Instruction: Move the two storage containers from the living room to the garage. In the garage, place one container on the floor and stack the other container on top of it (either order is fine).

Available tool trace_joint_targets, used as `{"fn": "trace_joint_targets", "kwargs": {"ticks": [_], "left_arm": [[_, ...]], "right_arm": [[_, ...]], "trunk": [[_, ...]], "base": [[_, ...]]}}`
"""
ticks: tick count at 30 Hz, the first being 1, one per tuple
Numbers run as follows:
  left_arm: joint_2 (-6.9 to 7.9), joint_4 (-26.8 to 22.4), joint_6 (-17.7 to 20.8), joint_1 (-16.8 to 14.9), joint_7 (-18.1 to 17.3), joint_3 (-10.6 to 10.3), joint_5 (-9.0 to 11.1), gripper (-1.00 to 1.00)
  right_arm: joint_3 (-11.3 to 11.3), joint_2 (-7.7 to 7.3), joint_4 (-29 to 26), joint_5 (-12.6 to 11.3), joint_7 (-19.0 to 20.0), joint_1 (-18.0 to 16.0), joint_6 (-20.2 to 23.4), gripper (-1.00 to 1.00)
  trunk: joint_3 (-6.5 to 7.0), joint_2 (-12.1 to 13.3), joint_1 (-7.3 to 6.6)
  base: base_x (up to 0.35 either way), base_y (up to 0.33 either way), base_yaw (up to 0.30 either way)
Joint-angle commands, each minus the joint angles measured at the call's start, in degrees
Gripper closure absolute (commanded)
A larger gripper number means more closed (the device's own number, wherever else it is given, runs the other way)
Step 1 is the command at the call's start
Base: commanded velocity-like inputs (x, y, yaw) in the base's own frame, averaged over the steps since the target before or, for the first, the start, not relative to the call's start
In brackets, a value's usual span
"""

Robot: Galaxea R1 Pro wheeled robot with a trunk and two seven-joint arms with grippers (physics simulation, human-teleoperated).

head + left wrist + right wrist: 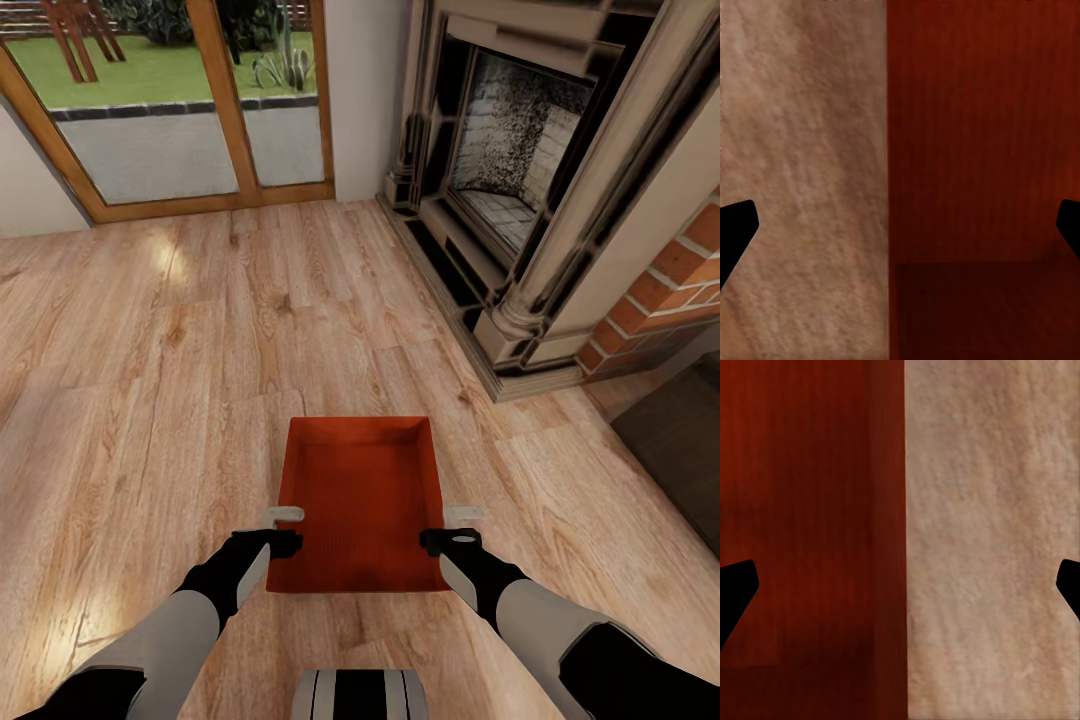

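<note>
One orange-red storage container, open-topped and empty, lies on the living room's light wood-plank floor just ahead of me. My left gripper is open at its left long wall, one finger outside and one inside. In the left wrist view that gripper straddles the container's wall, with both black fingertips spread wide. My right gripper stands open the same way at the right long wall. The right wrist view has the gripper astride the container's red wall, with floor on the outer side.
A brick-and-stone fireplace with a raised hearth stands at the right, close to the container's far right corner. Wood-framed glass doors to a garden are at the back left. A dark low surface sits at the right edge. Wood floor stretches left.
</note>
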Motion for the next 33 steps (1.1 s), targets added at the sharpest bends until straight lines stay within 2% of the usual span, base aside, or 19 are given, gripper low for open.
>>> {"fn": "trace_joint_targets", "kwargs": {"ticks": [1,15,22,33], "left_arm": [[-0.02,-0.11,0.33,0.00,0.20,0.01,0.08,-1.00],[0.07,-0.11,0.29,0.00,0.28,0.01,0.08,-1.00],[0.07,0.32,-2.94,0.00,0.29,0.01,0.23,-1.00],[0.20,0.84,-2.64,0.00,0.29,0.01,0.69,-1.00]], "right_arm": [[0.47,-0.03,-0.13,-0.28,-0.38,-0.02,0.38,-1.00],[0.43,-0.03,-0.13,-0.28,-0.38,-0.02,2.11,-1.00],[0.45,-0.03,-0.13,-0.29,-0.38,-0.02,2.06,-1.00],[0.43,-0.03,-0.13,-0.26,-0.38,-0.02,2.05,-1.00]], "trunk": [[-0.03,-0.01,-0.01],[-0.03,-0.01,-0.01],[-0.03,-0.01,-0.01],[-0.03,-0.01,-0.01]], "base": [[0.000,0.000,0.000],[0.000,0.000,0.000],[0.000,0.000,0.000],[0.000,0.000,0.000]]}}
